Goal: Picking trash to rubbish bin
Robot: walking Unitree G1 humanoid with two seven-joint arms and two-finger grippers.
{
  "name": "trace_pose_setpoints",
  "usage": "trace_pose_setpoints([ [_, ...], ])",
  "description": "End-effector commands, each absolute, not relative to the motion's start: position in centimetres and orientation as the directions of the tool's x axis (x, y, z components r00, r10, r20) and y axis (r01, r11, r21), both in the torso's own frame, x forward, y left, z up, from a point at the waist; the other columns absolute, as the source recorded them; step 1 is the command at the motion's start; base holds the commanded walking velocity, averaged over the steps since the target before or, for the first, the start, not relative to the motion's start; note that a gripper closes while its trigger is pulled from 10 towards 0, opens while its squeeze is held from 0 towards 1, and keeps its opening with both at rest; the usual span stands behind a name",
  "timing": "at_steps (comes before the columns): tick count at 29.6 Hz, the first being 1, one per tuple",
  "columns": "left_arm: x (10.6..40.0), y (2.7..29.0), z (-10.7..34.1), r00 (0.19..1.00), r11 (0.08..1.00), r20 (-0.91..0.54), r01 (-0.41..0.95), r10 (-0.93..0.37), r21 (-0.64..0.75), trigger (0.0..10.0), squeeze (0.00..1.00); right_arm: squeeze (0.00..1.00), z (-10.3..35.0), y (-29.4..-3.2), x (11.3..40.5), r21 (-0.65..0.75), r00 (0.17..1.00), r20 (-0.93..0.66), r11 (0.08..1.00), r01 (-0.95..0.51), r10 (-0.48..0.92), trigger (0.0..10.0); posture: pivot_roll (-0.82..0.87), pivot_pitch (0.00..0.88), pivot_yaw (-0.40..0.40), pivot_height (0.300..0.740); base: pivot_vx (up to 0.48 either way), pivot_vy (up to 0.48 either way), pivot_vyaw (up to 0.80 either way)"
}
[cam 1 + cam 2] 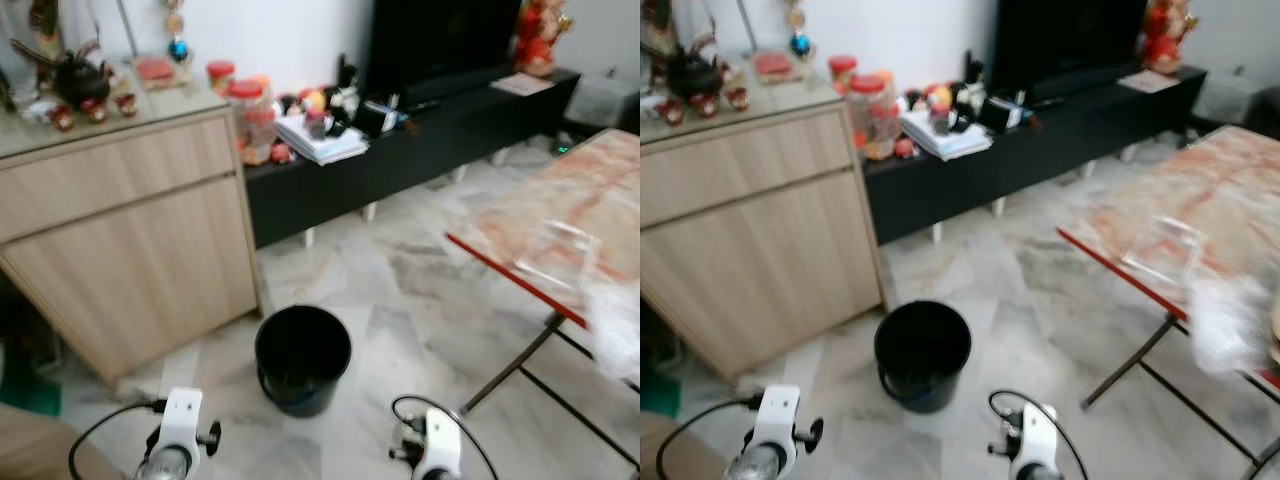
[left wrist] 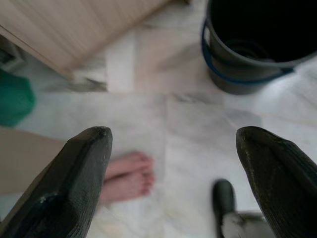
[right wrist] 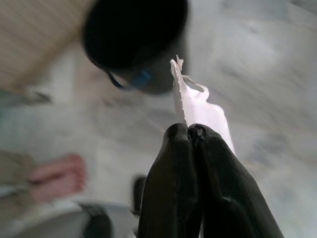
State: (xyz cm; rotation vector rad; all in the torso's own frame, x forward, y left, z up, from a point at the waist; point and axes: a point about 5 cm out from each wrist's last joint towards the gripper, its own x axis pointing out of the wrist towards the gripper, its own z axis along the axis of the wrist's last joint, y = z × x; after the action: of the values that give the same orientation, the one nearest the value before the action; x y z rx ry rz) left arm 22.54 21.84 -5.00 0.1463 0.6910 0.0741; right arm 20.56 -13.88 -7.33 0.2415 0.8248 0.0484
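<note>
Pinching 1 white scrap of trash [image 3: 198, 106] between closed jaws, the right gripper [image 3: 190, 130] points its long axis toward the blurred black bin [image 1: 302, 358] at lower centre, while the left gripper [image 2: 173, 144] gapes empty.

Head stereo pair looks forward and down from standing height; both eyes share the bin [image 1: 302, 358], cabinet [image 1: 130, 240], TV bench [image 1: 400, 150] and red-edged table [image 1: 560, 225], offset slightly sideways. Left wrist cam looks down along its fingers [image 2: 81, 168] at floor tiles, bin [image 2: 257, 44] close. Right wrist cam also faces down, blurred, bin [image 3: 136, 42] ahead of its fingers [image 3: 198, 183].
</note>
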Motion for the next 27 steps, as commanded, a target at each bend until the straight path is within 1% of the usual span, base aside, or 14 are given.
trace_pose_setpoints([
  [1, 22.77, 21.38, -4.96, 0.770, 0.987, -0.629, -0.004, 0.106, 0.161, 10.0, 0.00, 0.00, -7.49, -14.75, 20.25, 0.210, 0.676, -0.728, 0.976, 0.063, 0.113, 10.0, 0.01, 0.014, 0.002, 0.740, 0.398, 0.000, 0.80],
  [4, 22.78, 21.39, -4.95, 0.771, 0.987, -0.628, -0.005, 0.106, 0.161, 10.0, 0.00, 0.00, -7.50, -14.68, 20.24, 0.209, 0.674, -0.730, 0.976, 0.060, 0.115, 10.0, 0.01, 0.015, 0.001, 0.740, 0.398, 0.000, 0.70],
  [27, 22.61, 21.61, -5.01, 0.769, 0.987, -0.630, -0.004, 0.107, 0.163, 10.0, 0.00, 0.00, -7.58, -14.45, 20.14, 0.210, 0.666, -0.736, 0.976, 0.056, 0.120, 10.0, 0.01, 0.023, 0.004, 0.740, 0.396, 0.000, 0.00],
])
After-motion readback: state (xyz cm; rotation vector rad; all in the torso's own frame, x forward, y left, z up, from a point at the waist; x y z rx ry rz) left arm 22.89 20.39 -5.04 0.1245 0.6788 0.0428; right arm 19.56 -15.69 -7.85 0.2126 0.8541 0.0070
